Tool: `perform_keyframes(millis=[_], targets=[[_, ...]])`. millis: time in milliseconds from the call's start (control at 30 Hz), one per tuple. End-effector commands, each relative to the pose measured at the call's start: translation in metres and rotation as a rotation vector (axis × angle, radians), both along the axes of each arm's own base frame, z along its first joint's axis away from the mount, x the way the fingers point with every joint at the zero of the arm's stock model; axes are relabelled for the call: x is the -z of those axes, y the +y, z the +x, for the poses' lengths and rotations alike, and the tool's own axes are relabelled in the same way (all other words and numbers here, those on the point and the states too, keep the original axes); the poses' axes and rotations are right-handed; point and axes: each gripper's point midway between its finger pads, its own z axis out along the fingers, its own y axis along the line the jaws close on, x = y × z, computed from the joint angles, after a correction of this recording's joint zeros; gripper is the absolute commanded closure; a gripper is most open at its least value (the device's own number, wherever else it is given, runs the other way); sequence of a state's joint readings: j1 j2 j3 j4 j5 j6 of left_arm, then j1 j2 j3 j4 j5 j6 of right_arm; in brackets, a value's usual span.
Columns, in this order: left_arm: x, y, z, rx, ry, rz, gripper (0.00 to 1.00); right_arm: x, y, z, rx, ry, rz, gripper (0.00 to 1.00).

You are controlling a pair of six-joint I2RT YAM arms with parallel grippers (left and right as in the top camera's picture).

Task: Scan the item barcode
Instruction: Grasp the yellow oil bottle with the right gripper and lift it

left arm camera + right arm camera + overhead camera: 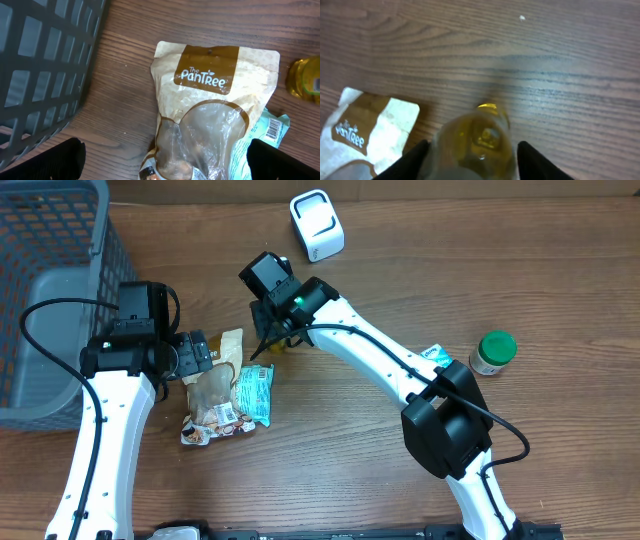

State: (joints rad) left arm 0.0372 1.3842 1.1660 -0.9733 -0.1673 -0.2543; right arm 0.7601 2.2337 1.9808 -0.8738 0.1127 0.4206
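A small yellow bottle (475, 140) stands on the wooden table beside a tan "The Pantree" snack pouch (365, 130). My right gripper (472, 160) comes down over the bottle, its two black fingers pressed close on either side of it. In the overhead view the bottle (277, 345) is mostly hidden under that gripper (272, 338). The white scanner (317, 224) sits at the far edge of the table. My left gripper (167, 162) hangs wide open above the pouch (215, 100), holding nothing; the bottle (305, 77) shows at the right edge of the left wrist view.
A grey mesh basket (50, 240) fills the far left. A teal packet (253, 392) with a barcode lies against the pouch (213, 395). A green-lidded jar (492, 352) stands at the right, beside the right arm's elbow.
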Motion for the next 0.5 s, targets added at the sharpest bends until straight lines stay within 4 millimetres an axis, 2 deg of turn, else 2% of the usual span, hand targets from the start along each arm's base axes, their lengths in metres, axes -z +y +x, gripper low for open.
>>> perform_keyframes(millis=[0,67,300,467], targets=[[-0.006,-0.002,0.004,0.020,-0.015,0.003,0.00,-0.015,0.004,0.004,0.003,-0.032,0.024,0.52],[-0.006,-0.002,0.004,0.020,-0.015,0.003,0.01,-0.017,0.004,0.004,0.003,-0.035,0.027,0.53],[-0.006,-0.002,0.004,0.020,-0.015,0.003,0.00,-0.036,-0.008,0.005,0.020,-0.059,0.018,0.71],[-0.006,-0.002,0.004,0.020,-0.015,0.003,0.00,-0.061,-0.027,0.006,0.049,-0.070,0.029,0.73]])
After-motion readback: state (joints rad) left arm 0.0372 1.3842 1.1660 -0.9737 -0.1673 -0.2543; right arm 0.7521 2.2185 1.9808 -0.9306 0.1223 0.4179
